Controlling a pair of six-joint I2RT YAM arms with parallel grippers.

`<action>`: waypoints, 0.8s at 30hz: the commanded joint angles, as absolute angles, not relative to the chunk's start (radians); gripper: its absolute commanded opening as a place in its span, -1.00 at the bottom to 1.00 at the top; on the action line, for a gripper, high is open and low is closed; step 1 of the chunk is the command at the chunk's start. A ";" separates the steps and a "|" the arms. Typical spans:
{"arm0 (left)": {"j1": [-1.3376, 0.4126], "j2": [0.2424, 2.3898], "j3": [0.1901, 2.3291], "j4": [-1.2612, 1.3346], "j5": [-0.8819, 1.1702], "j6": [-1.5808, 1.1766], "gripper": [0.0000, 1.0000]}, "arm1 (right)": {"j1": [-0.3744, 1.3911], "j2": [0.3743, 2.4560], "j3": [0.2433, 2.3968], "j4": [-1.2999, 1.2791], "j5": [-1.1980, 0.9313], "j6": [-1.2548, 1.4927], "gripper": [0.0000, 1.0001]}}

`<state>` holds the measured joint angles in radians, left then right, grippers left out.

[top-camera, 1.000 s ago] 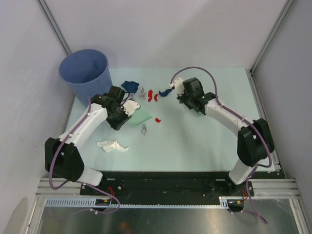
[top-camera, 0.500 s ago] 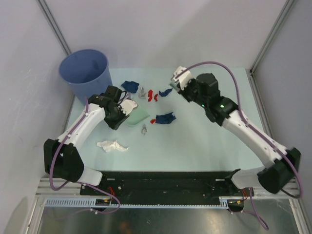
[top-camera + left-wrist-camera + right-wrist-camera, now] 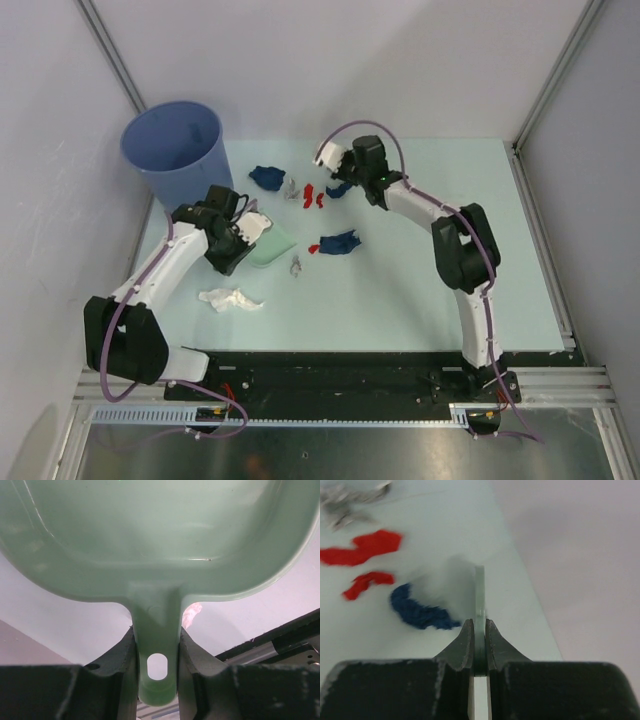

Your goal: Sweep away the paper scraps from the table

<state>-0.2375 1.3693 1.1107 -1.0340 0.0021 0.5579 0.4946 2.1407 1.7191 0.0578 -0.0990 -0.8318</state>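
My left gripper (image 3: 243, 232) (image 3: 156, 636) is shut on the handle of the mint-green dustpan (image 3: 270, 246) (image 3: 160, 535), left of centre on the table (image 3: 420, 290). At the back middle, my right gripper (image 3: 350, 165) (image 3: 479, 627) is shut on the thin brush handle (image 3: 479, 597), and the white gripper casing (image 3: 328, 153) points left. Paper scraps lie between the two: dark blue (image 3: 266, 177), grey (image 3: 291, 189), red (image 3: 312, 195) (image 3: 362, 550), and dark blue (image 3: 338, 188) (image 3: 417, 611) beside my right gripper. More scraps are dark blue (image 3: 341, 241), grey (image 3: 296, 265) and white (image 3: 230, 298).
A blue bucket (image 3: 175, 150) stands at the back left corner, just behind my left arm. White walls and metal corner rails enclose the table. The arm bases sit on the black bar (image 3: 340, 375) at the near edge.
My right arm has swung from the right side to the back middle, carrying the brush leftwards. A dark blue scrap now lies mid-table by a small red one. The dustpan has shifted slightly left.
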 commanded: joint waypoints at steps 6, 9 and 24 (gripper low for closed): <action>-0.213 1.353 1.103 -1.015 0.008 0.586 -1.00 | 0.589 1.881 1.376 0.006 -0.157 -0.856 -1.00; -0.213 1.367 1.115 -1.014 0.014 0.583 -1.00 | 0.653 1.763 1.254 -0.104 -0.100 -0.809 -1.00; -0.343 1.379 1.078 -1.017 0.028 0.557 -1.00 | 0.732 1.244 1.080 -0.161 0.250 -0.313 -1.00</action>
<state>-0.2680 1.3769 1.0992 -1.0252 0.0067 0.5667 0.7418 1.3502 1.0679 -0.1913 0.1074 -0.5289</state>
